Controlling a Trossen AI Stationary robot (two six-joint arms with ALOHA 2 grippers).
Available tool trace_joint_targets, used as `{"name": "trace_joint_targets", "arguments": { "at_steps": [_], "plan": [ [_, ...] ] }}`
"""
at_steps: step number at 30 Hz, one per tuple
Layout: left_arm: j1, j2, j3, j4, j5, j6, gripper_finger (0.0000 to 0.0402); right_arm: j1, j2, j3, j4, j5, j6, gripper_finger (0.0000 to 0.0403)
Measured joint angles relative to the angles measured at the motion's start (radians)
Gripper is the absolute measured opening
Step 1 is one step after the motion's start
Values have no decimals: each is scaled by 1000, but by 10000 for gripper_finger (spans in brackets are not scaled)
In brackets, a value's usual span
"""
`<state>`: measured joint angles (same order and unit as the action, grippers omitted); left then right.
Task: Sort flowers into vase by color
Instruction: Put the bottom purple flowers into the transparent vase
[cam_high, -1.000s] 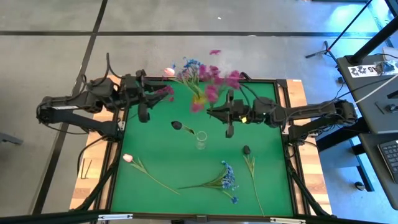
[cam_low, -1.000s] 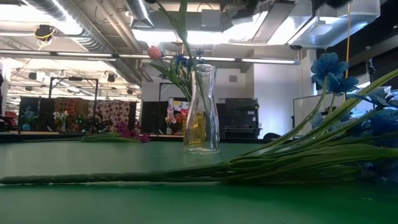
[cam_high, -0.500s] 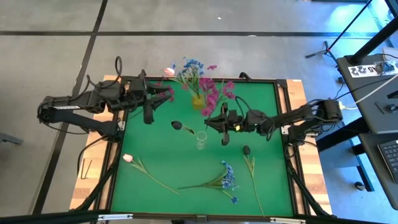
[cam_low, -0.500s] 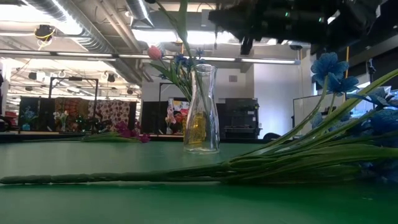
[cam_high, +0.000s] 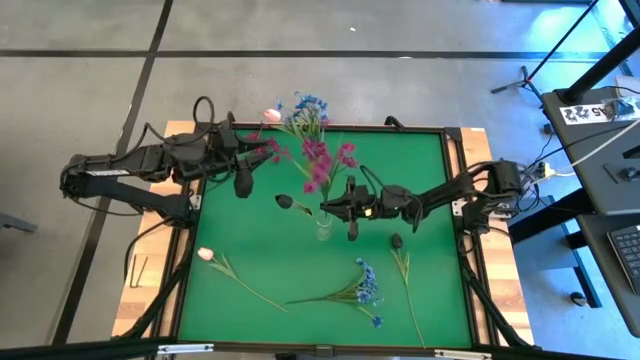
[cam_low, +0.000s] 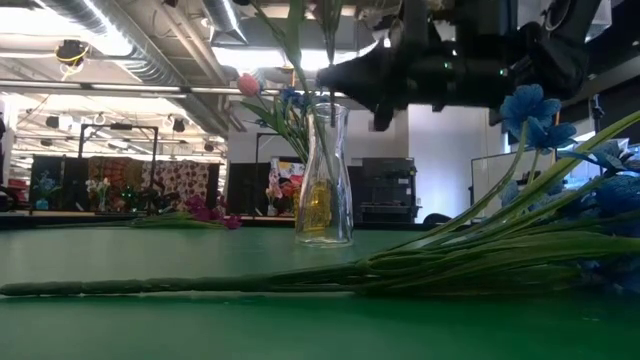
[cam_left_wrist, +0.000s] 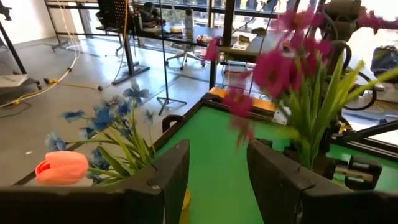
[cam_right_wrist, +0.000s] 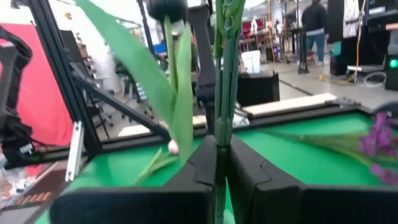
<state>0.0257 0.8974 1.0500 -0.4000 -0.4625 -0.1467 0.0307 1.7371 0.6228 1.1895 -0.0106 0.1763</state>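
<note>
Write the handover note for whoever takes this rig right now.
Right gripper: shut on the magenta flowers' stems, just above the clear vase at mid-table.
Left gripper: open, empty, at the far left edge.
Done: a blue-and-tulip bunch stands in a yellow vase at the far edge.
Left: seat the magenta; a pink tulip, blue spray and one dark bud lie on the mat.

We see magenta flower cluster (cam_left_wrist: 292, 62) motion-blurred in left wrist view, petals smeared. Its long green stems (cam_right_wrist: 224, 74) cut off at top edge of right wrist view. Blue-blossom spray (cam_low: 560, 130) cut at right edge of low view. Clear glass vase (cam_high: 323, 226) small in high view, contents unreadable.
</note>
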Motion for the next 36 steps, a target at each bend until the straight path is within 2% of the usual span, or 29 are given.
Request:
{"name": "trace_joint_targets", "arguments": {
  "at_steps": [23,27,36],
  "plan": [
    [0,0,0,-11,0,-8,156,8,12,1,-118,-61,-30,32],
    [0,0,0,-12,0,-8,156,8,6,1,-126,-61,-27,67],
    [0,0,0,-12,0,-9,156,8,5,1,-130,-61,-26,176]
  ]
}}
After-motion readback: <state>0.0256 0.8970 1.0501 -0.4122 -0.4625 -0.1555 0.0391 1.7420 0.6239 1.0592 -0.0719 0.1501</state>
